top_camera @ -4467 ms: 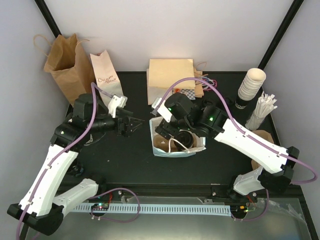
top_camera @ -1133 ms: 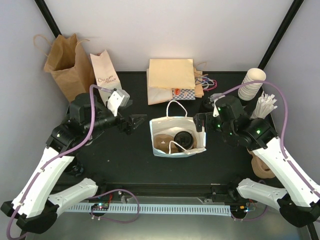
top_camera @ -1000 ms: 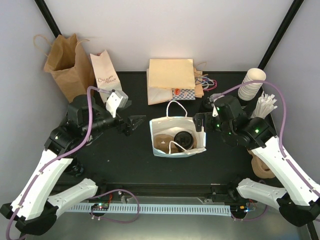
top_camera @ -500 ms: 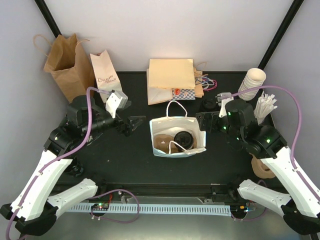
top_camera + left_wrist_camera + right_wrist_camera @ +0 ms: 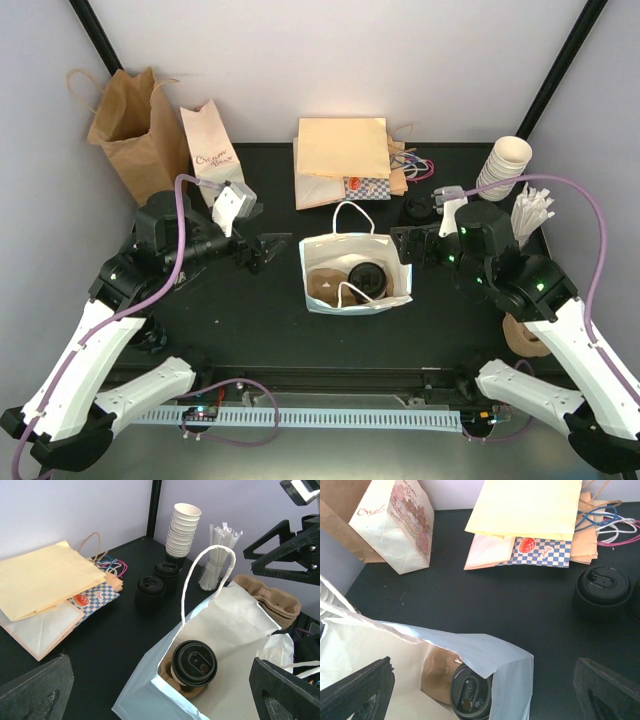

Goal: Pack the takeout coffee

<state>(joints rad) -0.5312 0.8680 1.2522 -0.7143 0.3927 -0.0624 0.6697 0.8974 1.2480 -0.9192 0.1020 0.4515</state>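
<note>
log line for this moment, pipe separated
takeout coffee: upright inside white bag, lid on | left gripper: open, empty, left of bag | right gripper: open, empty, right of bag

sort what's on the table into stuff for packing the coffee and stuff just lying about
For the job: coffee, white bag it sits in, tray holding it.

Lying about: brown bag, printed bag, flat bags, cup stack, lid stacks, straws, spare trays.
</note>
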